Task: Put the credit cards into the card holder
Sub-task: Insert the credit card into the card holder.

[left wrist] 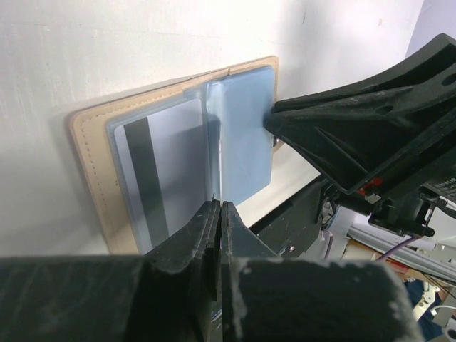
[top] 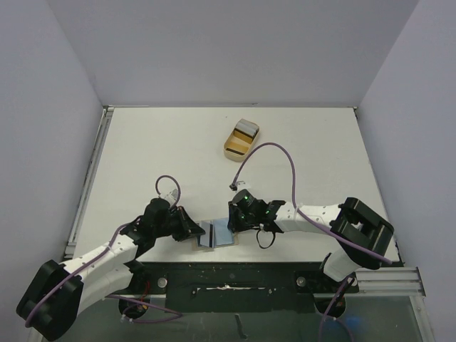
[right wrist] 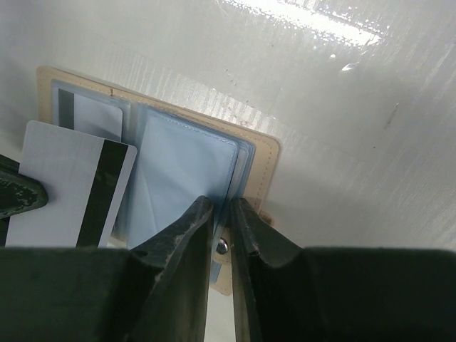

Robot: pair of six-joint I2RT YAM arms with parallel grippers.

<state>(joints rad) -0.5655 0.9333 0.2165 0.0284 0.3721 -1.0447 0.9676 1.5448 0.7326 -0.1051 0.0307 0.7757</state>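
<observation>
The tan card holder (top: pixel 216 235) lies open near the table's front edge, between both grippers. My left gripper (left wrist: pixel 219 206) is shut on a grey-white credit card with a dark stripe (right wrist: pixel 68 185), held tilted over the holder's left half. Another striped card (left wrist: pixel 167 164) sits in a clear pocket there. My right gripper (right wrist: pixel 222 203) is pinched on the edge of the holder's bluish clear sleeves (right wrist: pixel 185 171), just above the snap button (right wrist: pixel 222 246). In the top view the left gripper (top: pixel 194 229) and right gripper (top: pixel 234 222) flank the holder.
A tan rounded tray (top: pixel 232 146) with a few cards (top: pixel 246 129) stands at the back centre. A purple cable (top: pixel 274 153) loops over the table behind the right arm. The metal front rail (top: pixel 228 285) runs just below the holder.
</observation>
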